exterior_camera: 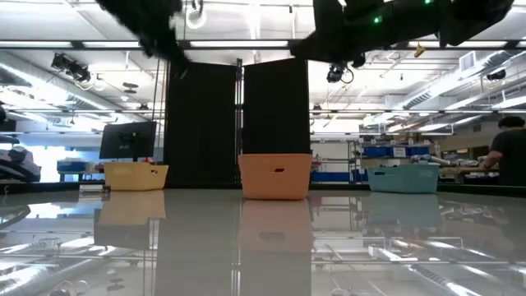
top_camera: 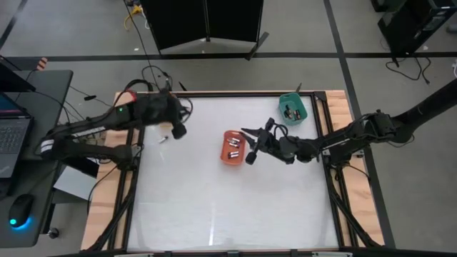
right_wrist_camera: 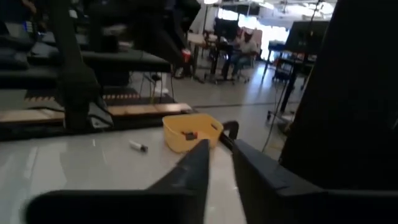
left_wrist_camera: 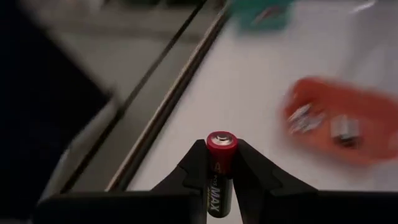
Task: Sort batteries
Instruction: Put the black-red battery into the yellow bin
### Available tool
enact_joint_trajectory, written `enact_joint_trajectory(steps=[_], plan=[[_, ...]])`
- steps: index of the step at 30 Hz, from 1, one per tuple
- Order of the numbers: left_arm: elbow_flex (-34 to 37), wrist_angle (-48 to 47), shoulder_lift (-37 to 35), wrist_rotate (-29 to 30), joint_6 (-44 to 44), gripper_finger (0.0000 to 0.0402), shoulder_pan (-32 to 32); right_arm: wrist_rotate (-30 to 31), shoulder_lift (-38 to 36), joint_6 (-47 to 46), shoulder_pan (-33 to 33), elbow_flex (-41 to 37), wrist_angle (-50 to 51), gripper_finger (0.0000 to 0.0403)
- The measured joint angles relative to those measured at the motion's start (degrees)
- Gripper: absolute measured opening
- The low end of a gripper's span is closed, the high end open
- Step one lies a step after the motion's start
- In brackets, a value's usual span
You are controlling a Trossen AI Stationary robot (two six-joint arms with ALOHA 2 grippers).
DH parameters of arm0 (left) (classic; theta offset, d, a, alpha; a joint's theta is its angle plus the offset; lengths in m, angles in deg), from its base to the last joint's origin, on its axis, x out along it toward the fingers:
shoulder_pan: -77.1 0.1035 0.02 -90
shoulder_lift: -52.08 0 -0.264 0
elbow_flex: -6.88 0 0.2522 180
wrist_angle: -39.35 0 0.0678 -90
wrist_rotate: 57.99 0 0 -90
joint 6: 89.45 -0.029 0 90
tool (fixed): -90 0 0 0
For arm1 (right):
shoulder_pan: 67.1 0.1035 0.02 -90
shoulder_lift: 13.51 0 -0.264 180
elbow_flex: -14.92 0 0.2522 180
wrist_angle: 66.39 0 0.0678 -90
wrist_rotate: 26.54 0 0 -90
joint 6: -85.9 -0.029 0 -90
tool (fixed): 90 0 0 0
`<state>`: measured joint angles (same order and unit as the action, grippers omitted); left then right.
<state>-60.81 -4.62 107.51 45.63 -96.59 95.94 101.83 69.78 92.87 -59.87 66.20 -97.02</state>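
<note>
**benchrat:** White table (top_camera: 214,207), black screen and workshop clutter behind it, two robot arms at work over it. So what does the next move actually hinge on?

**cellsorter:** Pretty much on where the trays sit relative to the left gripper (top_camera: 176,131). It's clamped on the held battery (left_wrist_camera: 222,152), up over the far-left part of the table. The cell's long axis runs along the fingers, with the red-capped end poking out past the tips. The red-orange tray (top_camera: 224,146) is off to its right and a touch nearer, well apart. The teal tray (top_camera: 300,114) is farther right again, at the far-right corner.

**benchrat:** And the other arm?

**cellsorter:** The right gripper (top_camera: 247,146) hangs just beside the red-orange tray's right rim. Its fingers are slightly parted with nothing between them. It's way closer to both of those trays, but it's not the one carrying anything.

**benchrat:** Anything left lying around?

**cellsorter:** One loose battery (top_camera: 163,139) on the table, just beside the left gripper on its near-left side, so the left arm is clearly the nearer one for it. A few sorted cells (top_camera: 233,148) are already in the red-orange tray. I can't tell the held one's size class, so my guess is just a carry, tray unknown.
</note>
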Motion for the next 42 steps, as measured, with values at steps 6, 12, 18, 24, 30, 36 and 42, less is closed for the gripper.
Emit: enact_joint_trajectory(steps=[6, 12, 18, 24, 30, 36, 42], plan=[[0.0, -8.1, 6.2, 0.1, 3.0, 0.0053, 15.1, 0.0, 0.0, -1.1, -1.3, 0.0, 2.3, 0.0016], [0.0, -9.3, 15.3, -4.3, 4.7, 0.0053, 27.7, -0.3, 0.0, -1.2, -2.2, 0.0, 4.4, 0.0018], [0.0, -8.3, 23.6, -7.3, 5.1, 0.0053, 34.1, -0.4, 0.0, -2.2, -2.3, 0.0, 7.3, 0.0016], [0.0, -8.6, 29.6, -7.4, 5.1, 0.0053, 36.3, -0.5, 0.0, -2.9, -2.3, 0.0, 8.7, 0.0008], [0.0, -8.1, 33.6, -6.5, 5.5, 0.0053, 37.2, -0.5, 0.0, -2.8, -2.3, 0.0, 8.8, 0.0016], [0.0, -6.6, 37.1, -6.3, 5.9, 0.0053, 37.3, -0.5, 0.0, -2.7, -2.3, 0.0, 9.4, 0.0007], [0.0, -6.6, 37.8, -6.0, 5.8, 0.0063, 37.3, -0.5, 0.0, -2.8, -2.3, 0.0, 9.4, 0.0018]])
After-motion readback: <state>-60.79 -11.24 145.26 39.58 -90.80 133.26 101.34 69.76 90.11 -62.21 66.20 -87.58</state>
